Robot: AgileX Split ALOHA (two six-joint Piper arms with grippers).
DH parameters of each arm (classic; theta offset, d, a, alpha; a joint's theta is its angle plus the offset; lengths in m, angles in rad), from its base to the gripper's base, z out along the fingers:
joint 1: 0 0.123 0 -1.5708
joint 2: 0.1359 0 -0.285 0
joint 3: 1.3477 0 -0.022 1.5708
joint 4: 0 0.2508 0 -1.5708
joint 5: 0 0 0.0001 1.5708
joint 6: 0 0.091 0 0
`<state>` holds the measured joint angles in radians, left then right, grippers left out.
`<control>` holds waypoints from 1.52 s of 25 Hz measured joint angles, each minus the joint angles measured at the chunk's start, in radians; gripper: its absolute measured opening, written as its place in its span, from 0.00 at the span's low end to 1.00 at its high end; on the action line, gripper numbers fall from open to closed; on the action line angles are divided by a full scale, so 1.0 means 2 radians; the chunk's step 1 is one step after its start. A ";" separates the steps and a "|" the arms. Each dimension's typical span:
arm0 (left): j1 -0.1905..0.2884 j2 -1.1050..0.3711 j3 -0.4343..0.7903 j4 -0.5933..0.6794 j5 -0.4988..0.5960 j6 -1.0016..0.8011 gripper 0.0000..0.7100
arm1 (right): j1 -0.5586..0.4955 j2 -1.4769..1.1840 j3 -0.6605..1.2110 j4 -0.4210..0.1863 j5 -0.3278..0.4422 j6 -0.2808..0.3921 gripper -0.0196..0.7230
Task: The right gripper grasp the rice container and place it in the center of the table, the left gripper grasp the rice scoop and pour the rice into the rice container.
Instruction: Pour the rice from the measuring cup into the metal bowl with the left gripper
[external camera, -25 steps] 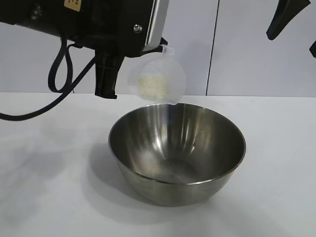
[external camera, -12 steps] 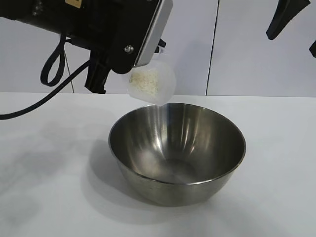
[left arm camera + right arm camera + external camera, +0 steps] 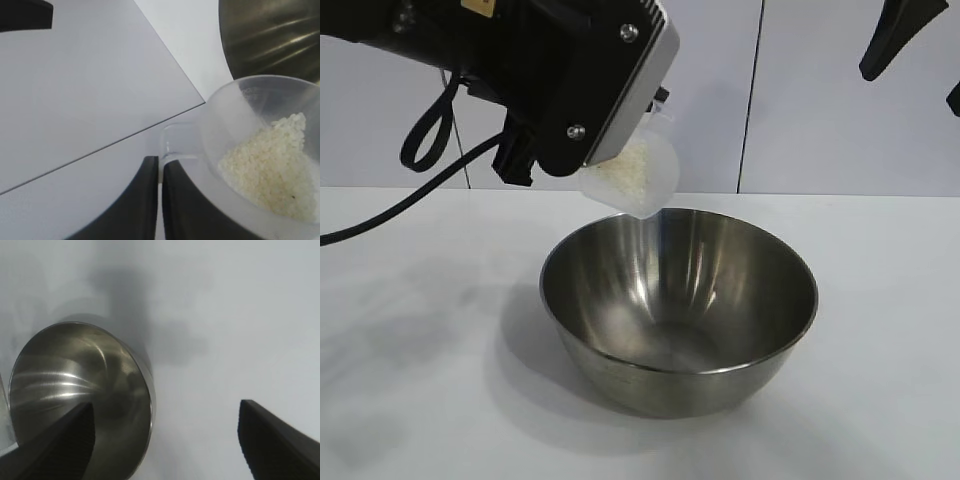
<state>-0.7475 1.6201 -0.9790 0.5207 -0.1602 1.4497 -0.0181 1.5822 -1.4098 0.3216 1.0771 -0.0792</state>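
Exterior view: left end effector (image 3: 160, 200), fingers pinched on the handle of the small clear plastic scoop (image 3: 635, 175), tips light white rice (image 3: 620, 172) above the shiny steel bowl (image 3: 678, 310) mid-surface; the rigid handle seems the safest hold; right end effector (image 3: 165, 435) hangs spread, empty.

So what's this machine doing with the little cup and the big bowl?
The left gripper holds the rice scoop by its handle, jaws shut on it, tilted above the far rim of the rice container. The rice has slid toward the lip but is in the scoop; none shows in the bowl. The bowl stands on the table. The right gripper hangs open, above and apart from the bowl.
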 joint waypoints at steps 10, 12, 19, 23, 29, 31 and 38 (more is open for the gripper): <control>-0.001 0.000 0.000 -0.002 0.000 0.047 0.01 | 0.000 0.000 0.000 0.000 -0.001 0.000 0.76; -0.001 0.000 0.000 -0.002 0.000 0.056 0.01 | 0.000 0.000 0.000 0.000 -0.001 0.000 0.76; -0.001 0.000 0.000 -0.003 -0.005 0.094 0.01 | 0.000 0.000 0.000 0.000 -0.001 0.000 0.76; -0.001 0.000 0.000 -0.003 -0.018 0.113 0.01 | 0.000 0.000 0.000 0.000 0.000 0.000 0.76; -0.001 0.000 0.000 -0.027 -0.042 0.126 0.01 | 0.000 0.000 0.000 0.000 0.000 0.000 0.76; -0.001 0.000 0.000 -0.070 -0.052 0.153 0.01 | 0.000 0.000 0.000 0.000 0.000 0.000 0.76; -0.001 0.000 0.000 -0.282 -0.107 0.296 0.01 | 0.000 0.000 0.000 0.000 0.001 0.000 0.76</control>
<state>-0.7498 1.6201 -0.9790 -0.0435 -0.3737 2.0427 -0.0181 1.5822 -1.4098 0.3225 1.0793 -0.0792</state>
